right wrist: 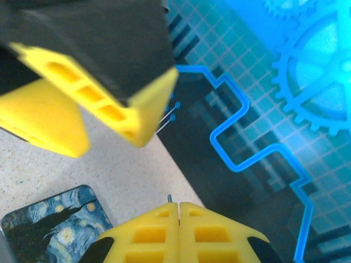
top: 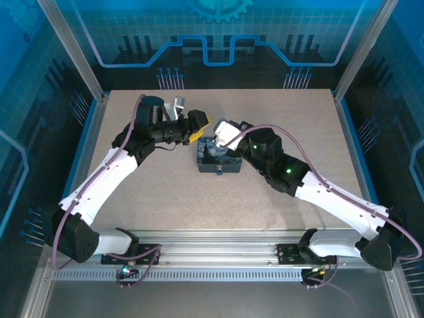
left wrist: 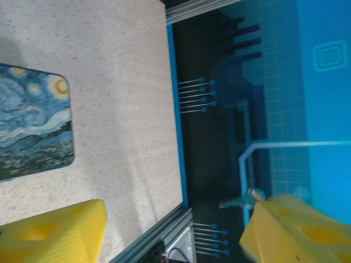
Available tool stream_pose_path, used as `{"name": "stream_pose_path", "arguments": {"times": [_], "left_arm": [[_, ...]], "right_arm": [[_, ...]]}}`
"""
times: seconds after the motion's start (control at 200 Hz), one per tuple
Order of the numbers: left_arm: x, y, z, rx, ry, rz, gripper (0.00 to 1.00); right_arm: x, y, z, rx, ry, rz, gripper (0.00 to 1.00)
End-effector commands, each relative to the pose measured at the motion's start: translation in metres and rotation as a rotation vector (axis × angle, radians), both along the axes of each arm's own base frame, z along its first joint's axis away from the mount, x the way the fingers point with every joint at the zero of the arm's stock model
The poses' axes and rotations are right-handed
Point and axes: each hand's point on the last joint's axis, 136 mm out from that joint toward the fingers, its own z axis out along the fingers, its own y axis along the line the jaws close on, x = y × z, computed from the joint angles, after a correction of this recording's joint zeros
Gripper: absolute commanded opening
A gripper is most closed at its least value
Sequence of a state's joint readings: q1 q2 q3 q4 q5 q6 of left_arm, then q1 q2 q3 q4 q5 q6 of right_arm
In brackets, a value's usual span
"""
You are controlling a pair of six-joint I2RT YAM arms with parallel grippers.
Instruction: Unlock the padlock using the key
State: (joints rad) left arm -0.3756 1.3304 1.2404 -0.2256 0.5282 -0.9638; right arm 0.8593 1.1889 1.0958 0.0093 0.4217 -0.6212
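Right hand (right wrist: 178, 206), fingers pressed together, apparently pinches the small silver key (left wrist: 239, 203) at twelve o'clock of the starry-night box (left wrist: 33, 120); left hand (top: 197, 129) spread wide. Unlocking remains.

A matt, speckled, stone-like finish is seen on the table (top: 165, 192), bare silvery metal on the key (left wrist: 241, 201), matt yellow plastic on the fingers (left wrist: 55, 233), and brushed aluminium on the rail (top: 218, 240) at six o'clock.
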Motion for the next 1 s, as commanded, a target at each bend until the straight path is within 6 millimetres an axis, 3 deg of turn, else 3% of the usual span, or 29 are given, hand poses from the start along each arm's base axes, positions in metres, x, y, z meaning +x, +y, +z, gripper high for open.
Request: {"name": "stream_pose_path", "arguments": {"times": [0.0, 0.32, 0.44, 0.695, 0.896, 0.996], "left_arm": [[0.003, -0.006, 0.031, -0.114, 0.016, 0.01, 0.71], [-0.014, -0.041, 0.051, -0.199, 0.032, -0.087, 0.72], [-0.017, -0.049, 0.049, -0.201, 0.042, -0.102, 0.69], [-0.017, -0.054, 0.047, -0.211, 0.056, -0.107, 0.38], [-0.016, -0.055, 0.047, -0.219, 0.062, -0.109, 0.05], [-0.017, -0.056, 0.047, -0.221, 0.064, -0.114, 0.0]], "right_arm": [[-0.011, 0.0, 0.03, 0.026, -0.122, 0.032, 0.0], [-0.028, 0.005, 0.026, 0.039, -0.136, 0.08, 0.0], [-0.033, 0.007, 0.025, 0.05, -0.129, 0.098, 0.0], [-0.037, 0.009, 0.021, 0.041, -0.128, 0.108, 0.0], [-0.035, 0.01, 0.018, 0.035, -0.128, 0.098, 0.0], [-0.033, 0.01, 0.018, 0.035, -0.132, 0.091, 0.0]]}}
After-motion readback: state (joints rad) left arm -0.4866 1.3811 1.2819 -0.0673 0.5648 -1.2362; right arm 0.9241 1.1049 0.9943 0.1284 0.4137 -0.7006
